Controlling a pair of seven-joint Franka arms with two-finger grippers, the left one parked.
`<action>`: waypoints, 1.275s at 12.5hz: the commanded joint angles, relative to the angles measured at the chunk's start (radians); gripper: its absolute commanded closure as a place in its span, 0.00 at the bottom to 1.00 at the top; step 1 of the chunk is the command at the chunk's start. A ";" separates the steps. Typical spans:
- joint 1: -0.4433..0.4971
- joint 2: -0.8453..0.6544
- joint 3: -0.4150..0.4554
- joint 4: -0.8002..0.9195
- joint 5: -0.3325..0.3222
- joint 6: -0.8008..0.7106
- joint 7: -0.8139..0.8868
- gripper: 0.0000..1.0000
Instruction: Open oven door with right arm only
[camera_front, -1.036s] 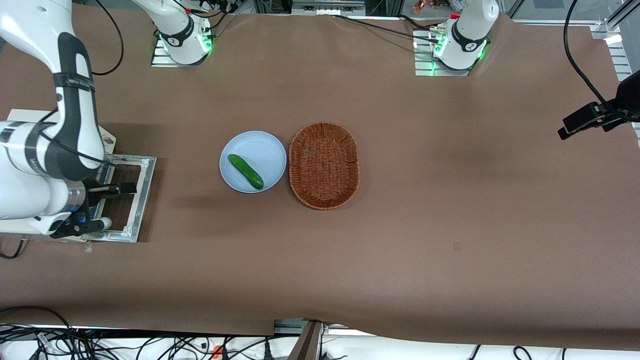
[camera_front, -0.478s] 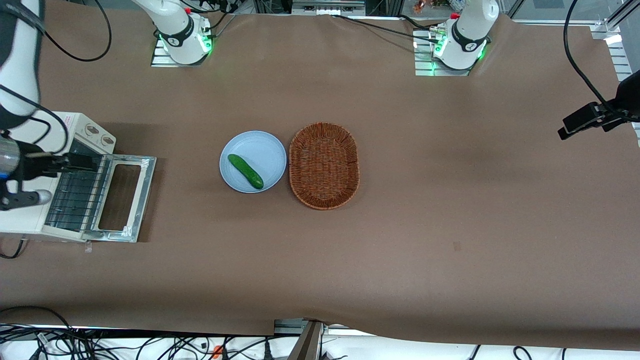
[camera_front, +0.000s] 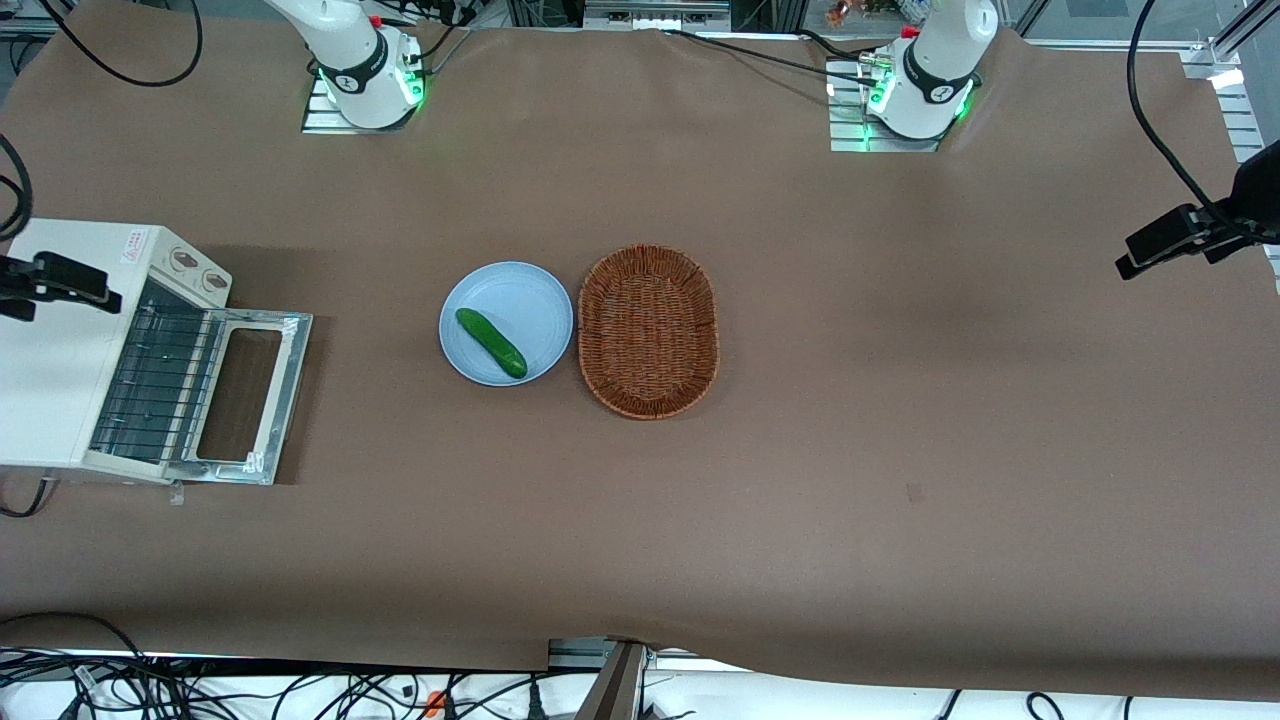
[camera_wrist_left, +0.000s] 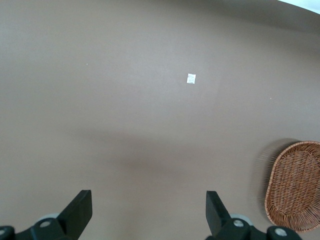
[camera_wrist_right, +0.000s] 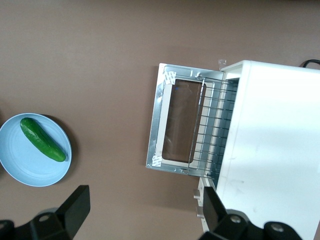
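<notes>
The cream toaster oven (camera_front: 60, 350) stands at the working arm's end of the table. Its oven door (camera_front: 250, 395) is swung fully down and lies flat on the table in front of the oven, shiny metal inner frame up, with the wire rack (camera_front: 150, 385) showing. The door also shows in the right wrist view (camera_wrist_right: 175, 125) beside the oven body (camera_wrist_right: 270, 150). My right gripper (camera_wrist_right: 144, 210) is open and empty, high above the table and clear of the door. In the front view only a black part of it (camera_front: 60, 280) shows over the oven's top.
A light blue plate (camera_front: 520, 300) with a green cucumber (camera_front: 491, 343) sits mid-table, next to an oval wicker basket (camera_front: 648, 330). The plate (camera_wrist_right: 15, 170) and cucumber (camera_wrist_right: 42, 139) also show in the right wrist view. Brown cloth covers the table.
The right arm has lifted off the door and pulled back over the oven, almost out of the front view. The door stays open and flat.
</notes>
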 joint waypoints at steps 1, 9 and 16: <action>-0.038 -0.088 0.057 -0.096 -0.012 0.028 0.089 0.00; -0.053 -0.105 0.144 -0.079 -0.058 -0.024 0.211 0.00; -0.055 -0.098 0.144 -0.034 -0.047 -0.108 0.205 0.00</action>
